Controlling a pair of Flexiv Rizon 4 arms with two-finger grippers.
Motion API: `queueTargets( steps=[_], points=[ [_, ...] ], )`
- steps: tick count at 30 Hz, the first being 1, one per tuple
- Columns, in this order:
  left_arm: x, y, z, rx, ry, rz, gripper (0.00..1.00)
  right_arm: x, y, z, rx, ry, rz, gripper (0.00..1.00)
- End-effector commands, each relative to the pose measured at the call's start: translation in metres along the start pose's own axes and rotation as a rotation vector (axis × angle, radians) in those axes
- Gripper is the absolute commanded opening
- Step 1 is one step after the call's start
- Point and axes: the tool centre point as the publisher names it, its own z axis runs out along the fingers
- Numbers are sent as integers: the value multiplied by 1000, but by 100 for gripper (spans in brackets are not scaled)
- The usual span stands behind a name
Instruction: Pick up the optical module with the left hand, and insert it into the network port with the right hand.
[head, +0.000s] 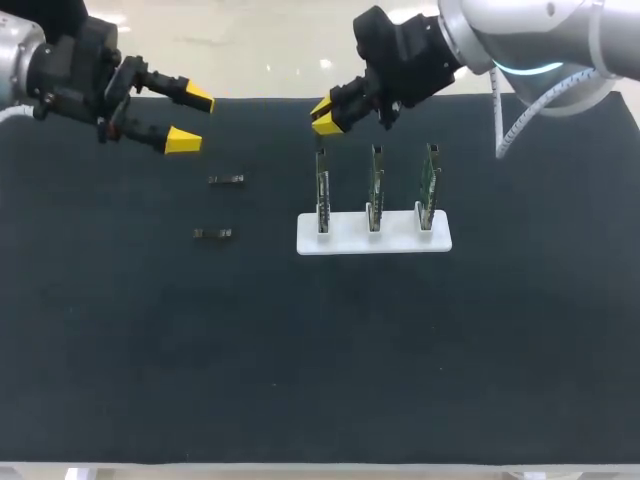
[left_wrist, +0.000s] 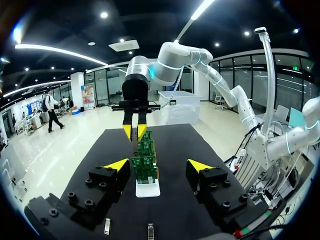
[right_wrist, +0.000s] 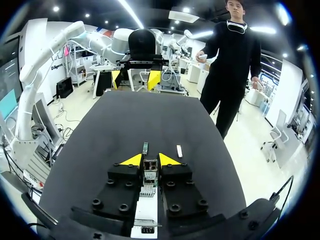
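Two modules (head: 226, 179) lie loose on the dark surface (head: 300, 380), just below the left pincer (head: 190, 120), which gapes wide and holds nothing. Across from it, the right pincer (head: 324, 116) hangs over the end board (head: 322, 195) of three on a white stand (head: 400, 243); it seems to grip something.
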Motion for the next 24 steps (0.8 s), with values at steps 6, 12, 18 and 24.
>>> queueTargets(
  steps=[6,12,18,24],
  points=[
    [0,1,1,1,3,-1,100,-1,2,-3,-4,9,2,0],
    [0,1,1,1,3,-1,100,-2,3,-5,-8,9,4,0],
    [0,1,1,1,3,-1,100,2,2,-5,-8,3,-7,0],
    [0,1,1,1,3,-1,100,3,1,-4,-1,0,-15,0]
  ],
)
